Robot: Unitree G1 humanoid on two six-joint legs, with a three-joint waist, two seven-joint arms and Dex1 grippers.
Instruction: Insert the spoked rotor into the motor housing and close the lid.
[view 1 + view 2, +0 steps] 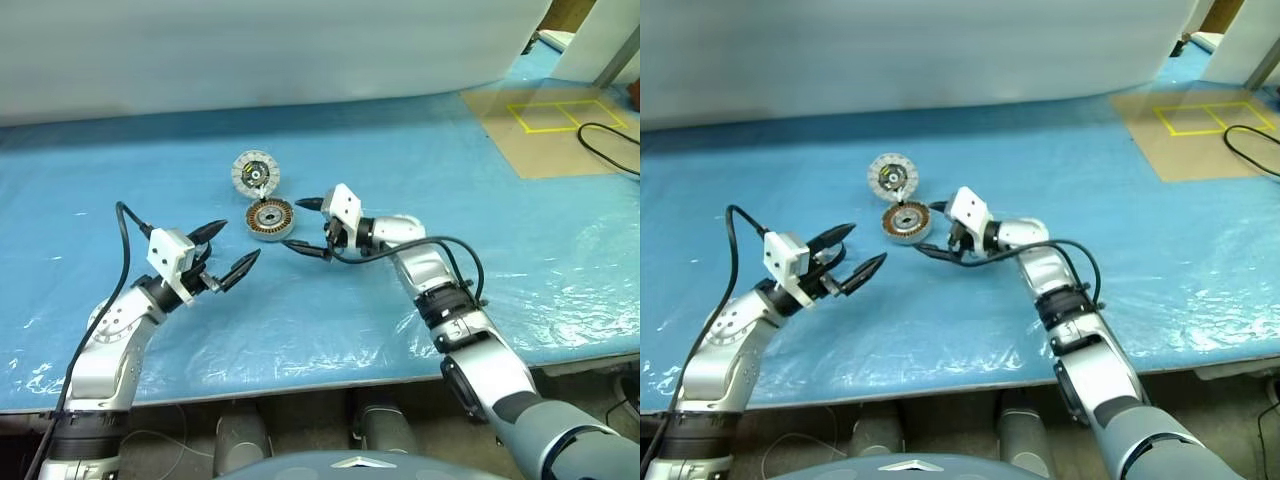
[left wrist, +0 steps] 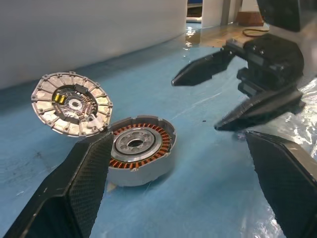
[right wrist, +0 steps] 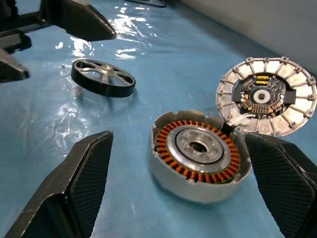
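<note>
The motor housing (image 1: 270, 218), a silver cup with copper windings, sits on the blue sheet, open at the top. The lid (image 1: 255, 173) stands tilted behind it, segmented face showing, its lower edge at the housing's rim. The spoked rotor (image 3: 103, 77), a dark ring with pale spokes, lies flat on the sheet to the left of the housing, close to my left gripper. My left gripper (image 1: 240, 240) hangs open to the left of the housing, holding nothing. My right gripper (image 1: 293, 224) is open just right of the housing, pointing at it, with nothing between its fingers.
The blue plastic sheet (image 1: 420, 150) covers the whole table. A brown board with yellow tape squares (image 1: 550, 115) lies at the far right, with a black cable (image 1: 610, 145) beside it. A pale wall (image 1: 250, 50) runs along the back.
</note>
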